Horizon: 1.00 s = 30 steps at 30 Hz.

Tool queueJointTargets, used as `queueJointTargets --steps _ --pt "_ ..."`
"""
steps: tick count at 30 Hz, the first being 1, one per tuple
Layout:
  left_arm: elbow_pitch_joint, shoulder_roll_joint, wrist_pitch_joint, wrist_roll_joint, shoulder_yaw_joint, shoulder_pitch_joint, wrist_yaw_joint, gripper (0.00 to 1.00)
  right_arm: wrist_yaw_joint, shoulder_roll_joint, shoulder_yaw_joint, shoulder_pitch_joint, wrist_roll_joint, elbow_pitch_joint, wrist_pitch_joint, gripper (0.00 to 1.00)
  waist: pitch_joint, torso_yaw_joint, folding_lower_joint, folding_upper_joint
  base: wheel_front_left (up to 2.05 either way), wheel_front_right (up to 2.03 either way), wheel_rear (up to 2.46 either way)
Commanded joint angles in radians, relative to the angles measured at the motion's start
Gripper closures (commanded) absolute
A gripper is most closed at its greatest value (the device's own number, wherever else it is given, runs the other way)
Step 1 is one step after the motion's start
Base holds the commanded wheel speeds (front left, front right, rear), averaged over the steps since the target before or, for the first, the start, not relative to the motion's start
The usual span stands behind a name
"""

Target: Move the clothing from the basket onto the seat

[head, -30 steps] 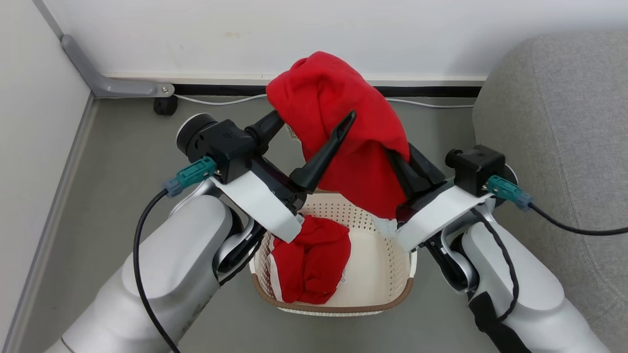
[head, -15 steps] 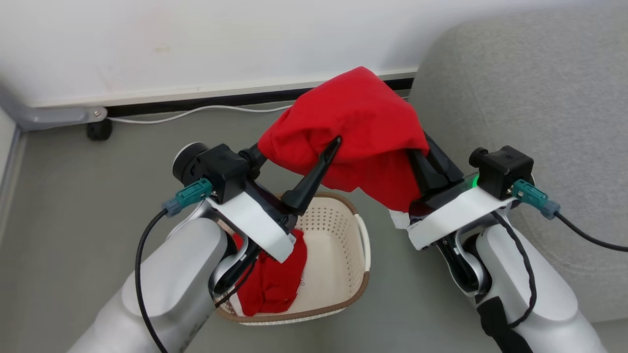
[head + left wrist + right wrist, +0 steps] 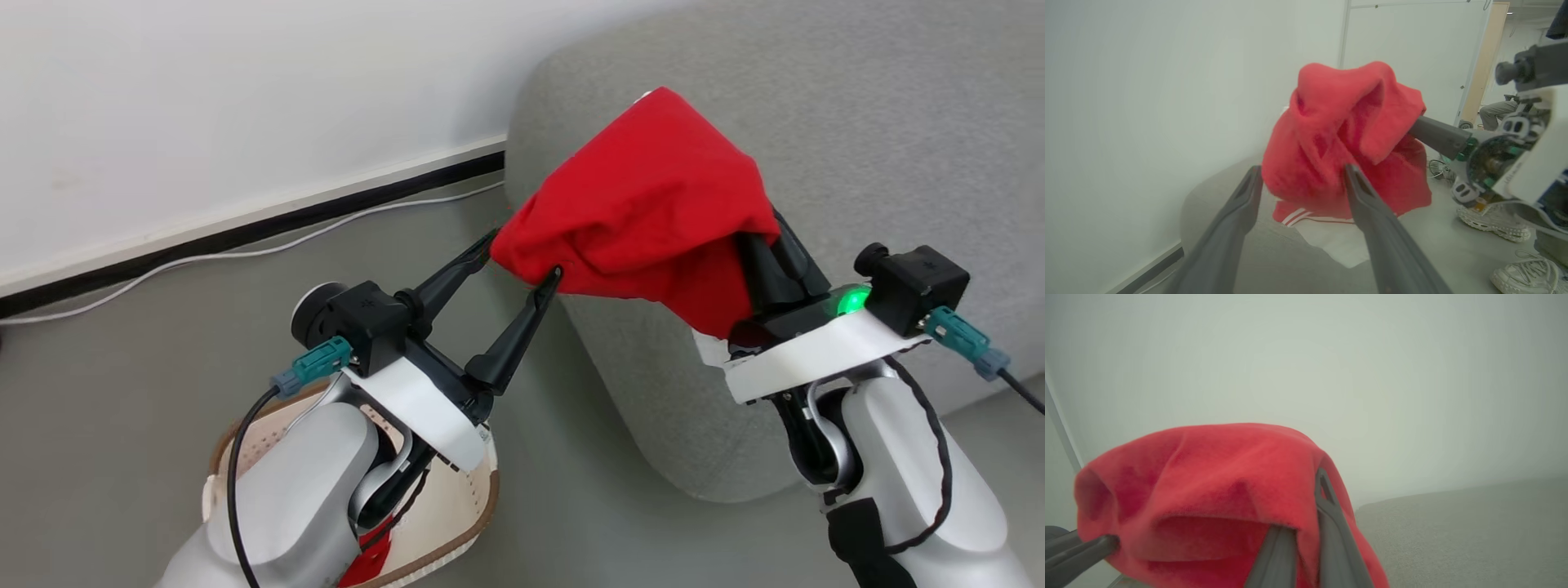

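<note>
While the right gripper [image 3: 780, 263] is clamped shut on a red garment [image 3: 653, 204], the cloth drapes over its dark fingers like a hood, middle-right of the head view and right in front of the grey seat [image 3: 882, 114]. That looks like the point of the pose: held high, the fabric clears the seat's rounded edge instead of dragging against it. Over at centre frame, the left gripper [image 3: 524, 257] has its jaws spread wide, tips bracketing the garment's left corner without pinching it. I read that as an idle role, steadying nothing, with the right arm alone carrying the load. Look at the left wrist view: two fingers stand apart either side of the bundle's lower part, white stripes [image 3: 1295, 215] dangling at the bottom centre. In the right wrist view, red cloth folds over the closed fingers, and the seat spreads out at lower right. Down at the lower left of the head view, the basket [image 3: 483, 523] sits on the floor [image 3: 163, 367], mostly hidden behind the left forearm [image 3: 286, 490]. A sliver of more red clothing [image 3: 367, 565] shows inside, so by my reckoning the job is partway, with at least one piece left to fetch. My call for the next move: carry the garment over the cushion, then open the right pincer. The risk is a snag, since the cloth wraps those fingers rather than hanging free of them.
</note>
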Motion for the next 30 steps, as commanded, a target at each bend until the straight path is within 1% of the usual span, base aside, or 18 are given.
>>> queueJointTargets --steps 1,6,8,15,23,30 --pt "-0.018 0.020 -0.006 0.004 0.044 -0.011 -0.001 0.00 0.004 0.004 0.000 0.003 -0.005 -0.035 -0.006 1.00 -0.017 -0.063 0.0000 0.0000 0.00 0.00 0.00" --pt "-0.030 0.018 -0.006 0.010 0.064 0.015 -0.001 0.00 0.004 -0.002 -0.036 0.020 -0.007 -0.065 -0.006 1.00 -0.019 -0.131 0.0000 0.0000 0.00 0.00 0.00" --pt "-0.038 0.013 -0.006 0.012 0.063 0.023 -0.001 0.00 0.004 -0.006 -0.050 0.030 -0.012 -0.078 -0.006 1.00 -0.016 -0.145 0.0000 0.0000 0.00 0.00 0.00" --pt "-0.042 0.002 -0.006 0.007 0.033 0.006 -0.001 0.00 0.004 -0.004 -0.123 0.072 -0.030 -0.133 -0.006 1.00 0.011 -0.162 0.0000 0.0000 0.00 0.00 0.00" --pt "-0.044 0.012 -0.006 -0.001 0.006 -0.011 -0.001 0.00 0.004 0.005 -0.196 0.075 -0.050 -0.174 -0.006 1.00 0.043 -0.166 0.0000 0.0000 0.00 0.00 0.00" --pt "-0.066 0.041 -0.006 0.005 0.012 -0.006 -0.001 0.00 0.004 0.004 -0.317 -0.008 -0.111 -0.156 -0.006 1.00 0.098 -0.166 0.0000 0.0000 0.00 0.00 0.00"
